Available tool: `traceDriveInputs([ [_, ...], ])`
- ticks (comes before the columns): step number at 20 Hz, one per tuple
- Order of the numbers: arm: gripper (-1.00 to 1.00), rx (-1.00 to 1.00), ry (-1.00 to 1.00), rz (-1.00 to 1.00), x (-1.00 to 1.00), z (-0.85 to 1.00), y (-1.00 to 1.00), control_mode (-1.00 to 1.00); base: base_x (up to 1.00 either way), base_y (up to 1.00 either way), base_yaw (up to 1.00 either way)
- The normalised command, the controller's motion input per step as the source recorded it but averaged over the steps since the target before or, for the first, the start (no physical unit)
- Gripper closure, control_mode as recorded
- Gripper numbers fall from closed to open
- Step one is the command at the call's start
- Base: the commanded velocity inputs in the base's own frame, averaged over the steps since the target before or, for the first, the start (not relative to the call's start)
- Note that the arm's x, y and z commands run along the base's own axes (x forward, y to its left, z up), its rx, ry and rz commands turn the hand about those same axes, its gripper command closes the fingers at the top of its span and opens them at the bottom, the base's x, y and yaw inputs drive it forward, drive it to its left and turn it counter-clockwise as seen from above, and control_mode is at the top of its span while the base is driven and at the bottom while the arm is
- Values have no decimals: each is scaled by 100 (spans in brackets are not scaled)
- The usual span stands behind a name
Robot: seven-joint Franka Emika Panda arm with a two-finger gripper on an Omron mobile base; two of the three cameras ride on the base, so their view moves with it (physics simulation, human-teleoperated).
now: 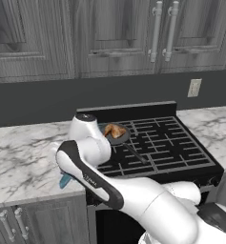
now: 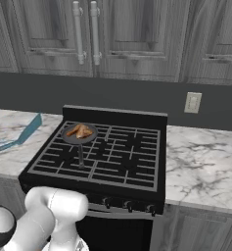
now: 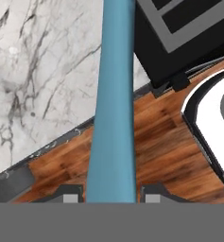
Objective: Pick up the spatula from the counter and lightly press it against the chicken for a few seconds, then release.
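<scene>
A teal spatula [image 3: 112, 108] runs straight up between my fingertips, and my gripper [image 3: 111, 196] is shut on its handle. It hangs over the counter's front edge, with wooden floor below. From the right base view the spatula [image 2: 25, 133] slants up over the left counter, its blade toward the stove. A bit of the spatula [image 1: 65, 180] pokes out under my arm in the left base view. The browned chicken [image 1: 115, 130] [image 2: 81, 131] lies in a small dark pan [image 1: 125, 138] [image 2: 68, 138] on the stove's rear left burner, to the right of the spatula.
The black gas stove [image 1: 174, 143] [image 2: 125, 152] sits between marble counters [image 1: 19, 157] [image 2: 200, 162]. The pan's handle [image 1: 137, 153] [image 2: 81, 157] points toward the front. Grey cabinets hang above, and a wall outlet [image 2: 192, 102] is behind the right counter.
</scene>
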Motion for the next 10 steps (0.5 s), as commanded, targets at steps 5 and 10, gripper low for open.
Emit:
traceDriveInputs([
  [5,100,5,6,-4,0,27,-23,-100,0,0,0],
  [10,100,7,7,-6,0,34,-22,-100,0,0,0],
])
